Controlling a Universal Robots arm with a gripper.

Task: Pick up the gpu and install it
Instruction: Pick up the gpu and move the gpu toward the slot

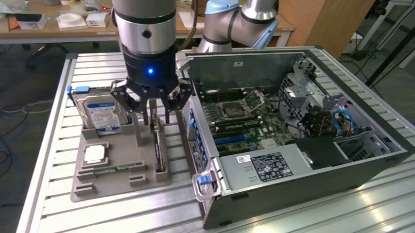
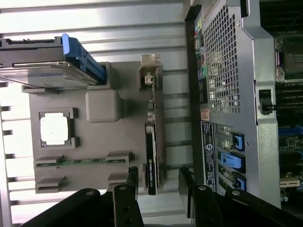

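Fingers (image 2: 125, 194): spread apart, nothing held. One stands on each side of the gpu (image 1: 159, 145), clear of both faces, with no contact visible in the wrist view.

Gripper (image 1: 156, 114): hangs directly over the card's upper edge, nearer its middle than the end by the hard drive (image 1: 100, 114).

Card position: on edge in a slot of the grey tray (image 1: 113, 182), along the tray edge that faces the computer case (image 1: 292, 160). Cooler block and bracket cannot be told apart from here.

Tray also carries a processor (image 1: 96, 154) and a memory stick (image 1: 116, 169), both well apart from the card. The tray sits on the slatted table (image 1: 52, 97), just beside the case.

Risks, as judged:
- Grip near the middle only: the long card may droop or pivot between the pads once it is free of the slot.
- Pads closing on the cooler rather than the flat board: uneven hold, possible slip.
- Off-vertical pull: the card could bind in the slot and drag the tray along.
- The case wall stands near the outer finger, so a sideways error could strike it.
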